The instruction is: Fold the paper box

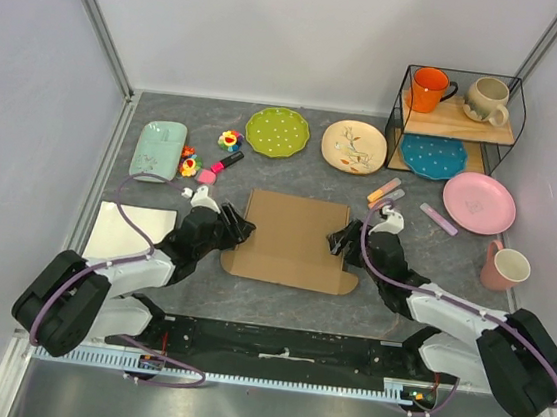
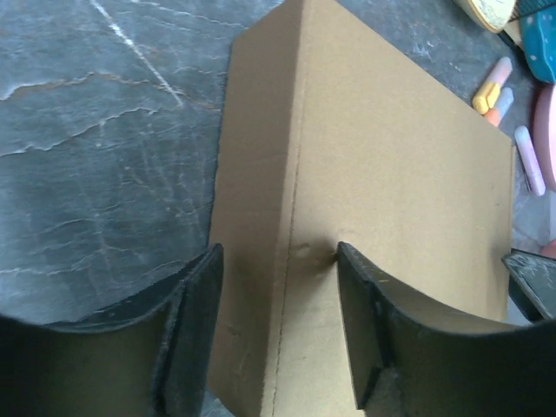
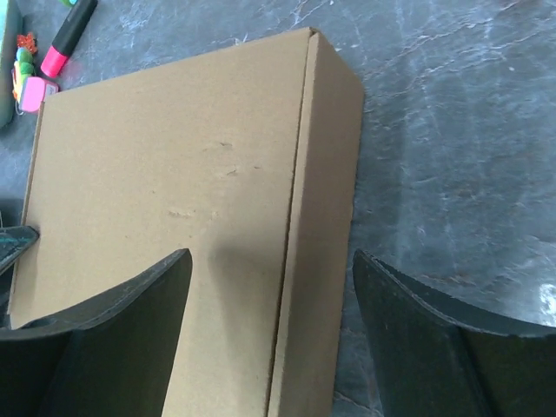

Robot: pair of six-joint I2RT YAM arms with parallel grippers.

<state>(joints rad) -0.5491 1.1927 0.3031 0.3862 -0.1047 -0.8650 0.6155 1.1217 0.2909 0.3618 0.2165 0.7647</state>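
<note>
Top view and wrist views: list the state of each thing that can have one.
paper box: lid down but front flap not tucked in, lying flat on the table.
left gripper: open, jaws astride the box's left edge.
right gripper: open, jaws astride the box's right edge.
orange mug: upright on the rack's top shelf.
beige mug: upright on the same shelf.
pink mug: upright on the table.
</note>
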